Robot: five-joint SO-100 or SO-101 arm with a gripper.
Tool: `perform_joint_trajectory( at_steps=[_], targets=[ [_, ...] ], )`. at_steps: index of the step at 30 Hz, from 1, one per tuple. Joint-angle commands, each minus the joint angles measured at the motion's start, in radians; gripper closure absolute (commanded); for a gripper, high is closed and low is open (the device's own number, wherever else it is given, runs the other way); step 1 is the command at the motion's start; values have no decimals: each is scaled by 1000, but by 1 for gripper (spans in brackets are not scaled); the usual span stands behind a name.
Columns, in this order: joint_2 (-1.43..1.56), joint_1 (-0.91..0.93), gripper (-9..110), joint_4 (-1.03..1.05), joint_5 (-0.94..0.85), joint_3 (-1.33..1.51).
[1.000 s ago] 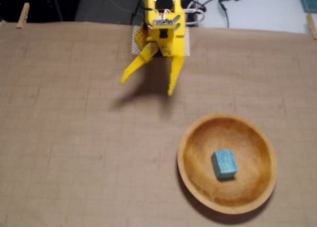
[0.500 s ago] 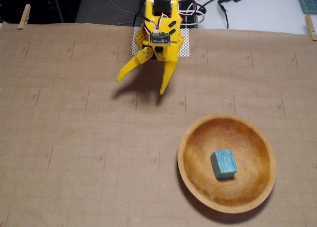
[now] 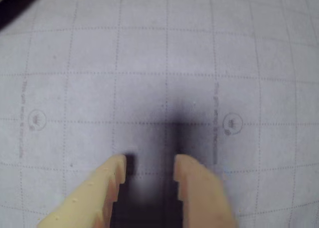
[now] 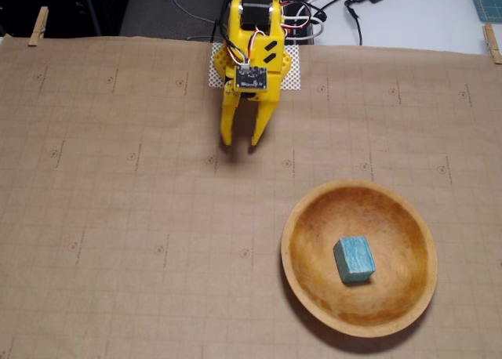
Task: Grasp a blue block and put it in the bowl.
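A: Where does the blue block [image 4: 354,259] lie from the claw [image 4: 240,143]?

B: Well apart, toward the lower right in the fixed view, resting inside the wooden bowl [image 4: 299,218]

A: And the claw?

B: Empty, jaws a narrow gap apart above bare table [image 4: 118,218] paper, so no pick looks needed

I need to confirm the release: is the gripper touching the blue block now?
Apart. The fixed view shows the gripper near the arm's base, bare paper between it and the bowl, where the blue block lies alone.
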Motion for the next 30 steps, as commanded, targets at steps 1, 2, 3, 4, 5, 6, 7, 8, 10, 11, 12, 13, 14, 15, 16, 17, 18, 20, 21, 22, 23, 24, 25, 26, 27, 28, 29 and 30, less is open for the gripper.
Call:
perform_joint_trajectory(
  at_steps=[1,2,3,4,5,6,7,8,10,11,12,13,14,15,16,17,18,20,21,22,23,24,25,26,27,28,29,30],
  targets=[
    [6,20,102,11,-60,-21],
    [6,29,103,11,-84,-21],
    [6,41,104,11,-104,-21],
    [6,55,104,12,-120,-21],
    [5,63,104,12,-129,-21],
    [5,72,105,14,-143,-21],
    [5,78,105,14,-147,-21],
    [5,80,105,14,-149,-21],
    [5,81,105,14,-147,-21],
    [3,80,105,12,-147,-18],
    [3,78,105,11,-146,-17],
    [3,78,105,9,-146,-17],
    [3,80,105,9,-144,-15],
    [3,81,105,9,-135,-15],
    [3,78,105,9,-114,-15],
    [3,75,105,9,-94,-15],
    [3,75,105,9,-80,-15],
    [3,75,105,9,-71,-15],
    [3,75,105,9,-69,-15],
    [3,75,105,9,-69,-15],
    [3,75,105,9,-69,-15],
    [3,75,105,9,-69,-15],
    [3,75,105,9,-69,-15],
    [3,75,105,8,-67,-15],
    [5,75,105,8,-58,-15],
    [5,78,105,8,-67,-15],
    [5,86,105,8,-67,-15],
    [5,80,105,8,-67,-15]
  ],
)
